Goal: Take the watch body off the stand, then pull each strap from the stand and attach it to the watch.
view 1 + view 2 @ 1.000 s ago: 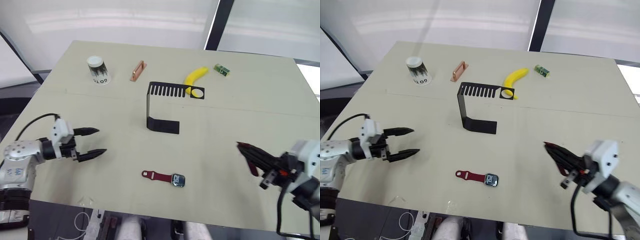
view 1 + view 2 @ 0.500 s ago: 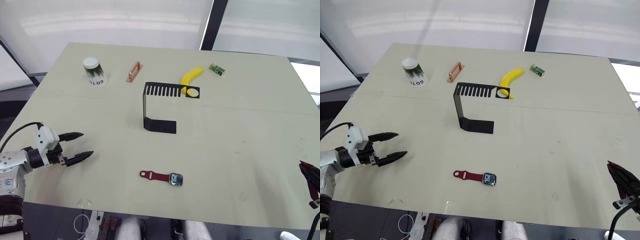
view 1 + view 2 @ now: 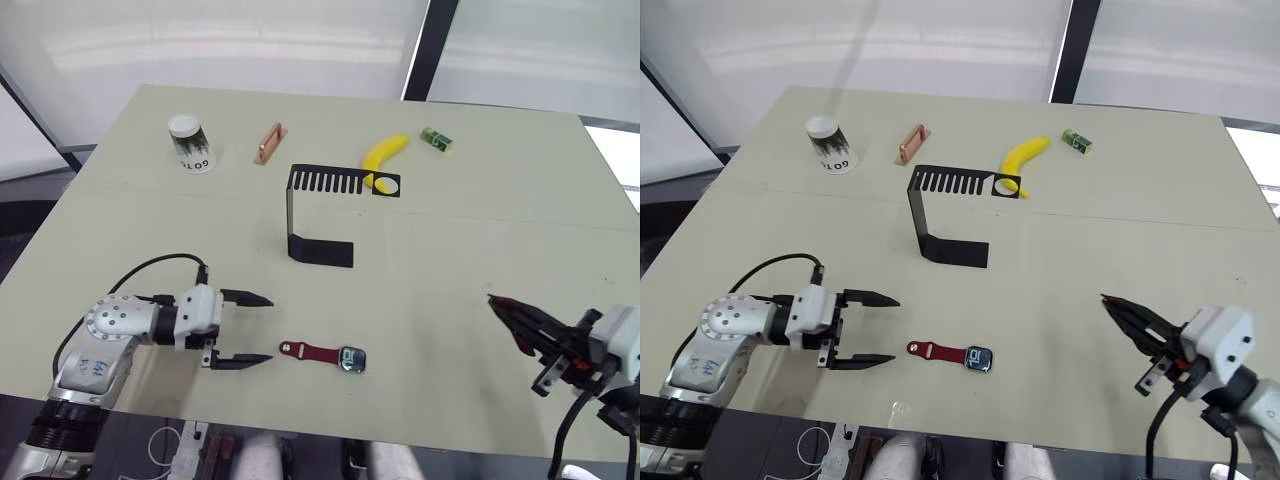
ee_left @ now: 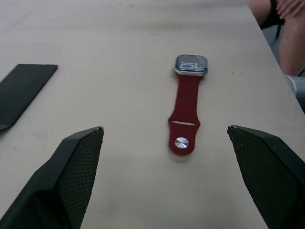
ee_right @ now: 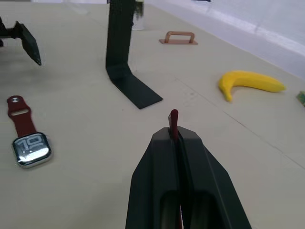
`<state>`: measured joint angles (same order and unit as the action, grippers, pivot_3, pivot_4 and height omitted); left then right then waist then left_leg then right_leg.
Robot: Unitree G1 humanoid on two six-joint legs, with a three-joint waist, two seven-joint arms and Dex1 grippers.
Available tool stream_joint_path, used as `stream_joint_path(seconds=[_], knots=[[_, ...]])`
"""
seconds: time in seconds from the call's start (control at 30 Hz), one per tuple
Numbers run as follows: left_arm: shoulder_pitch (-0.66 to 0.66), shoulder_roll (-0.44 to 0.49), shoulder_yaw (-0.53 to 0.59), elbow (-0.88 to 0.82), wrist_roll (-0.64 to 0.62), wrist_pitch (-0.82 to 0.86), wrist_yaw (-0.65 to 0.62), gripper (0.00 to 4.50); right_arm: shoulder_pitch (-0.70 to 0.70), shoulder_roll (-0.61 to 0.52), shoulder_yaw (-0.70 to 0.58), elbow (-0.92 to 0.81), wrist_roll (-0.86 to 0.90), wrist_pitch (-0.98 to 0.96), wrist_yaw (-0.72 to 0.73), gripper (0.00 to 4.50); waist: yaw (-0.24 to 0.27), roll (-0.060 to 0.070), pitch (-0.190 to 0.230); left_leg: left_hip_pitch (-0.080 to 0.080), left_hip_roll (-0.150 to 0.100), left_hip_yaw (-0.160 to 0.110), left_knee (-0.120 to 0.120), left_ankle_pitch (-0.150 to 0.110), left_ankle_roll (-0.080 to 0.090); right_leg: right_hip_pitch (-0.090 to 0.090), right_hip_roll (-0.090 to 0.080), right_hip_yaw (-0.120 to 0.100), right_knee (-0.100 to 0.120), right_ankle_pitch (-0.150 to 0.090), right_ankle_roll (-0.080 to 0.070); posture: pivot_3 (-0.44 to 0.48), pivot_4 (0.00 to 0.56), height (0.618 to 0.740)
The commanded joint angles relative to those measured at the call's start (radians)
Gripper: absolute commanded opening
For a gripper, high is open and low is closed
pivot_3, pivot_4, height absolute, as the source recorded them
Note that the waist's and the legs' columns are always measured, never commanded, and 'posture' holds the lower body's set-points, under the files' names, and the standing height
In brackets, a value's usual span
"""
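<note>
My left gripper (image 3: 258, 329) sits low over the near edge of the worktop (image 3: 480, 230) with its fingers (image 4: 78, 157) spread wide and nothing between them. Just ahead of those fingertips, in line with the gap, lies the attached strap (image 4: 187, 95), a dark red band flat on the surface with its metal stud end (image 4: 181, 142) nearest the fingers. Its far end is joined to the watch body (image 4: 191, 65), which rests face up, screen showing light digits.

My right gripper (image 3: 1118, 311) hovers over the near right part of the worktop, well apart from the watch. Its fingers (image 5: 188, 157) are pressed together on the second strap (image 5: 173, 122), whose dark red tip pokes out past the fingertips.

Farther out from both sets of fingers, near the middle, stands the stand (image 3: 322, 215): flat black base on the surface, upright rising, slotted arm on top with nothing hanging from it. Beyond its round-hole end lies a banana (image 3: 386, 156), with a small green item (image 3: 436, 138) just past that. Towards the far left I see a copper-coloured handle (image 3: 269, 142) and a white-lidded cup (image 3: 190, 143). In the left wrist view a person's hand (image 4: 289, 7) and leg show beyond the worktop edge.
</note>
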<state>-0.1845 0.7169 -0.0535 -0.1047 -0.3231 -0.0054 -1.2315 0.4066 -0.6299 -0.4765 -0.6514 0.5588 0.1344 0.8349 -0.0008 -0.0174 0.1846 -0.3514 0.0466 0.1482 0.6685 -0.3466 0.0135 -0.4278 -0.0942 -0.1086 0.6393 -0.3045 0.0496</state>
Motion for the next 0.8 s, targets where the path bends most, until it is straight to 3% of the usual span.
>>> stream_joint_path(seconds=[0.03,0.5,0.8], knots=[[-0.013,-0.043,-0.068,-0.048,0.040,-0.003,0.035,4.49,-0.028,-0.019,0.056,-0.079,-0.014,0.033,-0.038,0.00,0.000,0.000,0.000,0.000,0.000,0.000,0.001,0.000,0.000,0.000,0.000,0.000,0.000,0.000,0.000,0.000,0.150,0.729],[-0.117,-0.274,-0.316,0.034,0.265,-0.024,0.190,4.49,-0.015,-0.028,0.131,-0.166,-0.038,0.099,-0.064,0.00,0.002,0.000,0.000,-0.002,0.001,-0.001,0.010,-0.001,0.003,0.000,0.000,-0.001,0.004,0.000,0.000,0.000,0.150,0.729],[-0.132,-0.305,-0.378,0.033,0.307,0.069,0.217,4.49,-0.043,-0.017,0.126,-0.186,-0.005,0.160,-0.120,0.00,0.002,-0.001,-0.001,-0.001,0.001,-0.001,0.012,-0.002,0.004,0.001,0.000,0.000,0.005,0.000,0.000,0.000,0.150,0.729]])
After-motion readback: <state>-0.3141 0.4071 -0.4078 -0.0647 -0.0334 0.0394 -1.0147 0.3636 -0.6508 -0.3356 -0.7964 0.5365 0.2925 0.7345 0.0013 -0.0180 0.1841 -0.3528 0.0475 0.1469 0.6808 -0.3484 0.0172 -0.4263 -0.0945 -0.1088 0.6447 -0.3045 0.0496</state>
